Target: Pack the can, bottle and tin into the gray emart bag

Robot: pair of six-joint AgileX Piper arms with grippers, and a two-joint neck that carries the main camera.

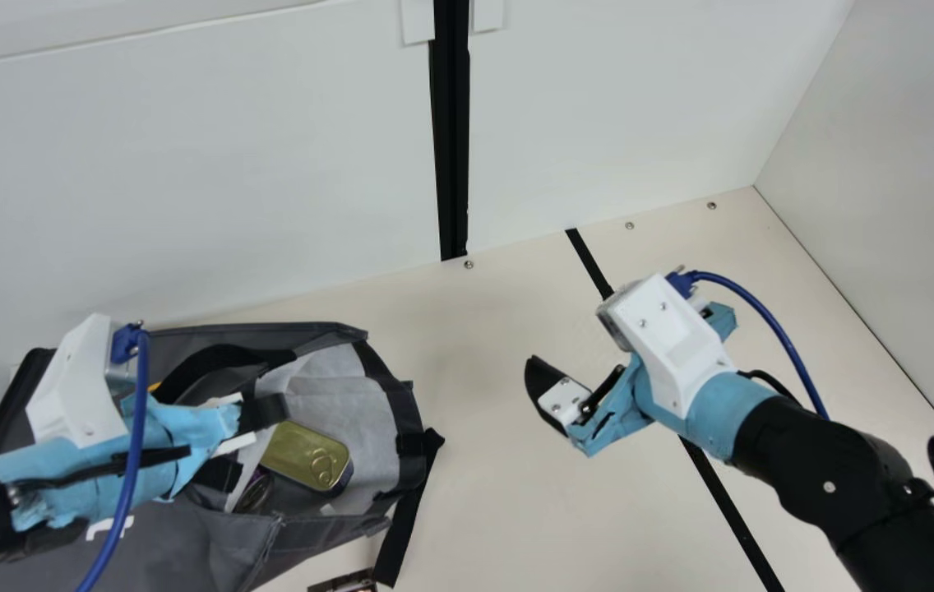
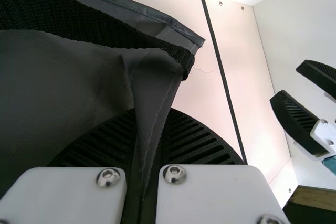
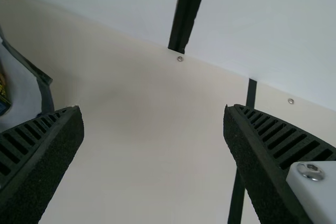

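2 states of grip above the cream desk [image 1: 483, 460]: left tool [image 2: 152, 111], clenched on a fold of the gray emart bag [image 1: 212, 543], near the black webbing handle [image 2: 79, 27]; right tool [image 3: 153, 109], released and spread wide, well apart from the bag. Inside the bag's mouth: the gold tin [image 1: 302, 452], ring-pull [image 1: 324, 467] upward, near the pale lining [image 1: 315, 374]. Just beside the tin: a dark item [image 1: 255, 495], possibly the can or bottle, too hidden to tell. Bag: soft, floppy, probably light, apt to sag and crumple; best held by doubled rim or handle. Tin: stiff, smooth, probably dense for its size, rather slippery, hardly fragile; best gripped squarely across the narrower width, clear of the ring-pull.
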